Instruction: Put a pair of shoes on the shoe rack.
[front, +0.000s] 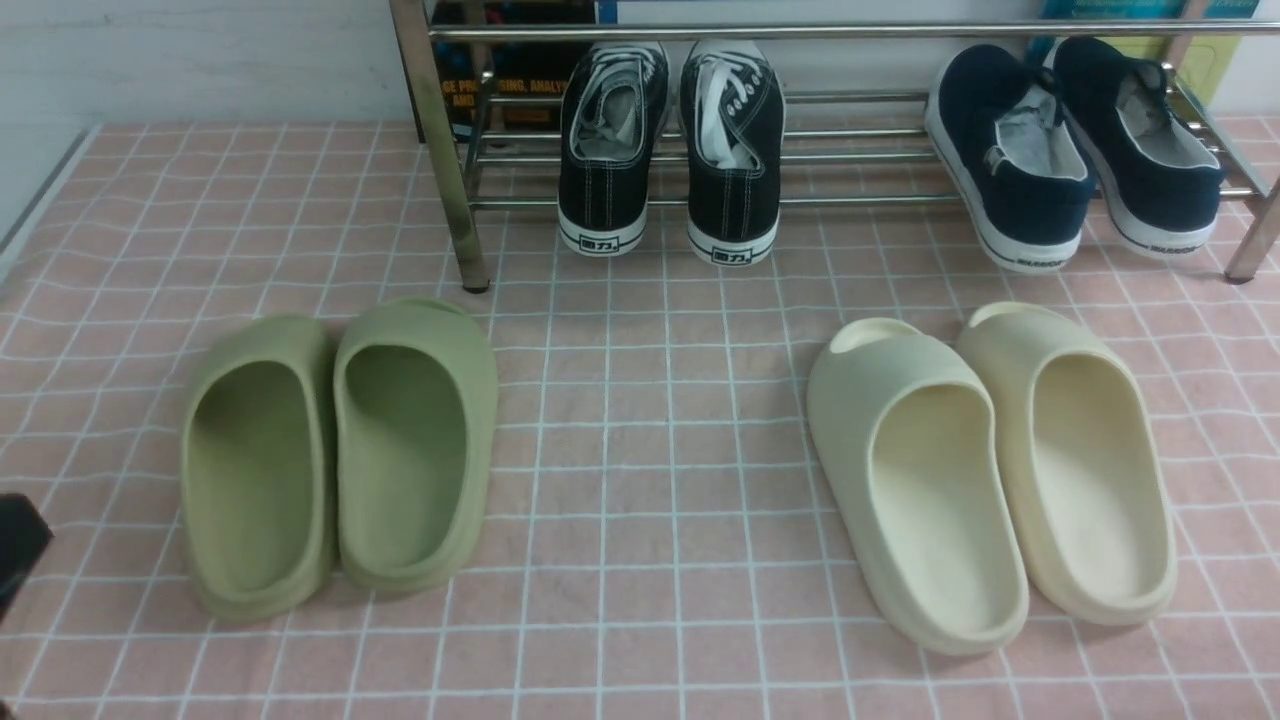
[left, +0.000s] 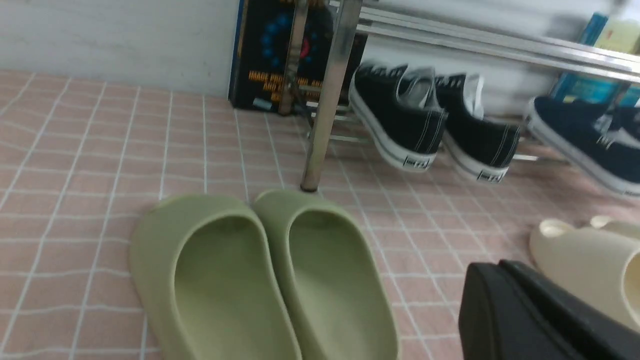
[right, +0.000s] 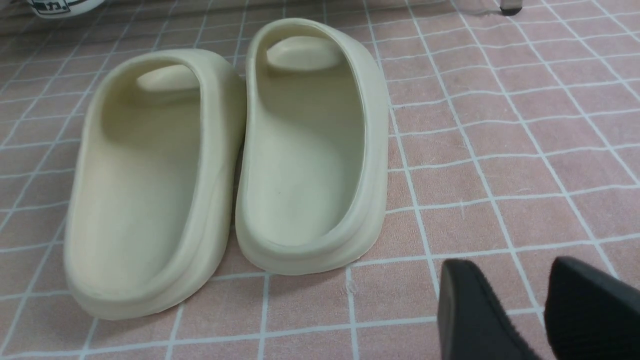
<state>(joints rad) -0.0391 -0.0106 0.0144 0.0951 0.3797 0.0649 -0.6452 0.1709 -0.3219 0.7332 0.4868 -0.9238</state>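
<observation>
- Sneakers, the black pair, side by side on the lower bars of the rack: left shoe (front: 605, 200) and right shoe (front: 735, 205), toes inward, white-edged heels well out past the front bar.
- Seemingly placed already, so probably nothing left but to leave them alone; most to lose from an extra push or tug.
- At risk of tipping off the front if pressed down on those overhanging heels, or if bumped from behind.
- Also at risk of snagging: loose white laces (front: 713, 120) close under the upper rail, easy to catch on a fingertip and drag along.
- For the shoe rack (front: 700, 33), danger of a knock against a corner post (front: 450, 180), with a jolt likely to shift everything on the bars.
- To the right on the same rack, navy slip-ons (front: 1040, 200), likewise jutting forward; easily disturbed by a wide swing, or mistaken for the wanted pair.
- Out in front, olive slides (front: 483, 450) and cream slides (front: 1110, 500), both on the pink surface (front: 640, 450); liable to be scraped aside by a low sweep.
- Left hand (left: 500, 270) clenched on nothing, near the olive slides.
- Right hand (right: 512, 265) slightly open and unladen, beside the cream slides; more likely to clip one with fingers a little apart.
</observation>
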